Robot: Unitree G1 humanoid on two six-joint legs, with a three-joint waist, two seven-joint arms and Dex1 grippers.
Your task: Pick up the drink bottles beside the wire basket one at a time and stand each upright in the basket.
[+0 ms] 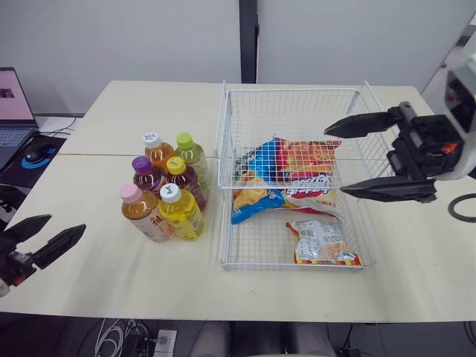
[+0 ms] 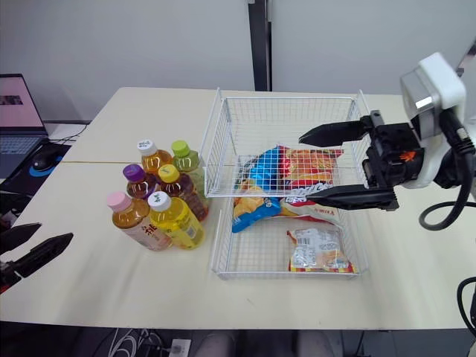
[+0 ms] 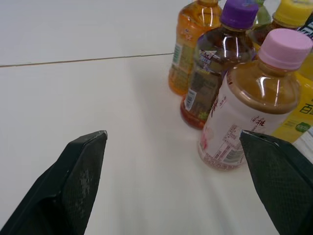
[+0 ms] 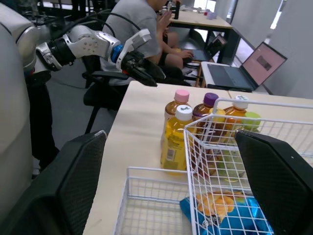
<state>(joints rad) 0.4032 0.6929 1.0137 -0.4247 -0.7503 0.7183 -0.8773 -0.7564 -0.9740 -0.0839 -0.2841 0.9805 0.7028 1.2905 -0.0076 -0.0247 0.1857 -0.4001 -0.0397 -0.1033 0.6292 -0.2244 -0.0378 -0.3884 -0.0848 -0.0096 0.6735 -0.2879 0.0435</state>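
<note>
Two large chip bags [image 1: 290,175] and a small snack packet [image 1: 321,243] are held in the wire basket [image 1: 294,91] on the table [image 1: 111,282]. Six drink bottles [image 1: 181,214] are stood upright in a tight cluster just outside the basket's left wall. The left gripper [image 1: 65,223] is spread and empty, well left of the basket, with the pink-capped bottle [image 3: 249,107] nearest it, untouched. The right gripper [image 1: 335,162] is spread wide and empty above the basket's right half.
</note>
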